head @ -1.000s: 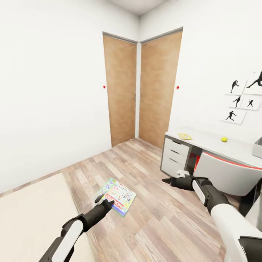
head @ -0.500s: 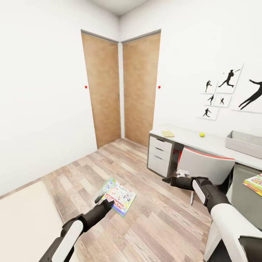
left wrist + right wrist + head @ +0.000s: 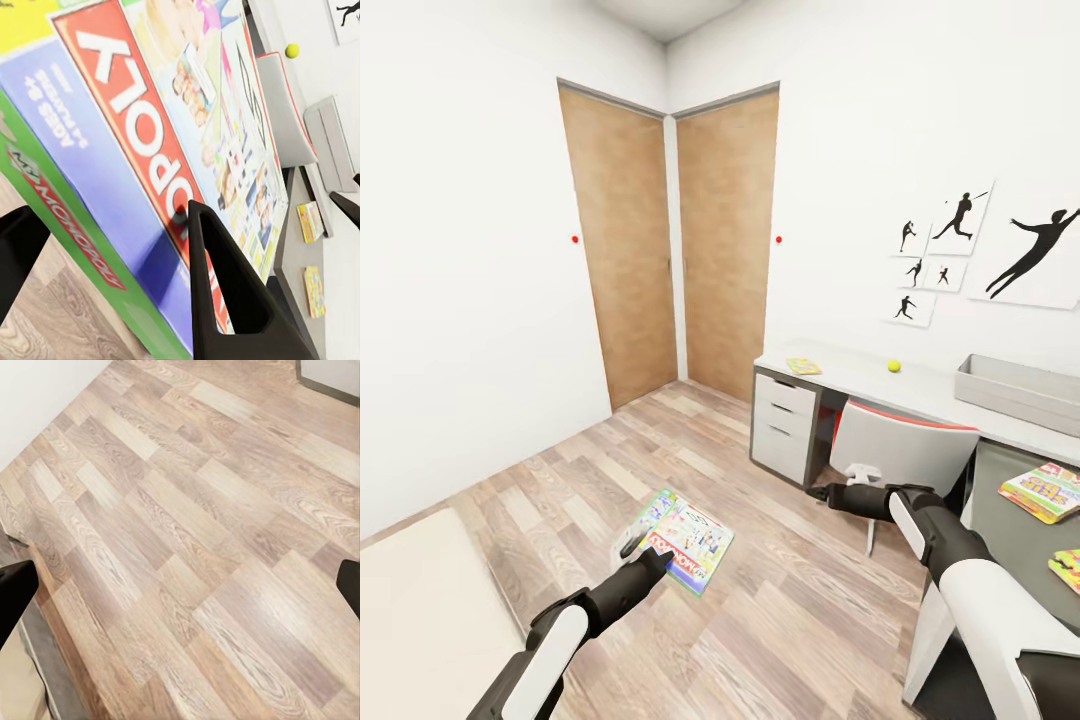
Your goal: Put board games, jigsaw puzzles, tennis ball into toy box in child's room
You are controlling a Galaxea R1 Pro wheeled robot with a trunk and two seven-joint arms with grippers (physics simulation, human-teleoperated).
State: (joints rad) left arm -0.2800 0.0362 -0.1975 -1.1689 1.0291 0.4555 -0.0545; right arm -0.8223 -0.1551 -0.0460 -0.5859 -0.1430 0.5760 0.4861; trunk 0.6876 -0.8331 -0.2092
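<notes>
My left gripper (image 3: pixel 650 548) is shut on the near edge of a green-white-red Monopoly board game (image 3: pixel 690 538), holding it flat above the wooden floor. Up close, the left gripper (image 3: pixel 112 214) has a finger (image 3: pixel 221 292) over the board game's printed lid (image 3: pixel 172 127). The right gripper (image 3: pixel 822 493) hangs open and empty over the floor in front of the chair; its fingers (image 3: pixel 15 589) stand wide apart. On the table (image 3: pixel 860 378) lie the tennis ball (image 3: pixel 894 366), the grey toy box (image 3: pixel 1015 392) and a small flat yellow item (image 3: pixel 803 366).
A white-and-red chair (image 3: pixel 900 450) is pushed in at the table. The dark-grey table section carries a colourful flat item (image 3: pixel 1045 492) and a multicoloured jigsaw puzzle (image 3: pixel 1068 568). Two wooden doors (image 3: pixel 725 240) fill the far corner. The bed's edge (image 3: pixel 420 610) is at my left.
The view has swung to the right, bringing the toy box and the dark-grey table section into sight. Both arms keep the same pose, the left still holding the board game.
</notes>
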